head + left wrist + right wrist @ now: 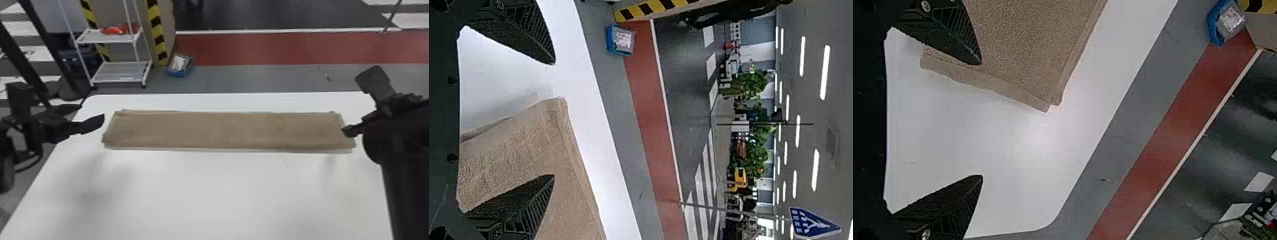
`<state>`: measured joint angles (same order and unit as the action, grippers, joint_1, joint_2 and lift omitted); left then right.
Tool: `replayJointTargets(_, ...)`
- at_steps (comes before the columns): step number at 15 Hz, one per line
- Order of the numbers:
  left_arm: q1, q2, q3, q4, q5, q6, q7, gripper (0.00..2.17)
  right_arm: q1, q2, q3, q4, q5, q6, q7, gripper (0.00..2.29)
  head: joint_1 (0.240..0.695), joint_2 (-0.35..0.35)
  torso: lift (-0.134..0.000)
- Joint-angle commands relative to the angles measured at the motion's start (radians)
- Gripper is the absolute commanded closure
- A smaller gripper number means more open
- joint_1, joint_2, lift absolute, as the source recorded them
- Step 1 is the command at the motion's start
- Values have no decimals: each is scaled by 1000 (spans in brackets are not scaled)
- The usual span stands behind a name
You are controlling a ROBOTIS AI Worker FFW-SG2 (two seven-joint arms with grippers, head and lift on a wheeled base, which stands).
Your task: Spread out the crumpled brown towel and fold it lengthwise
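The head view looks forward and down; both wrist views, sideways and seemingly closer, share the table (223, 191).

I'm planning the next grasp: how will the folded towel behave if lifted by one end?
The towel would probably sag, since its layers look like soft cloth. Its offset edges suggest the layers aren't joined there, so they might slip apart. Lying flat, it seems unlikely to roll.

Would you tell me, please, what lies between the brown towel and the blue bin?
Beyond the towel lies white tabletop and then gray floor, as the head view shows.
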<state>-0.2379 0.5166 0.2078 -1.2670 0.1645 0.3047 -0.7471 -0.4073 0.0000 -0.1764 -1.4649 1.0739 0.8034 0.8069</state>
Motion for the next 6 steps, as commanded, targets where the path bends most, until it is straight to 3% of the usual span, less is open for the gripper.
replayJointTargets(1,-1,-1,1,0,4,11,0,80,-5,1,0,0,-14,3,0,66,695,59,-128)
replayJointTargets(6,-1,-1,2,0,7,11,3,73,-13,1,2,0,-37,61,-18,63,695,61,-128)
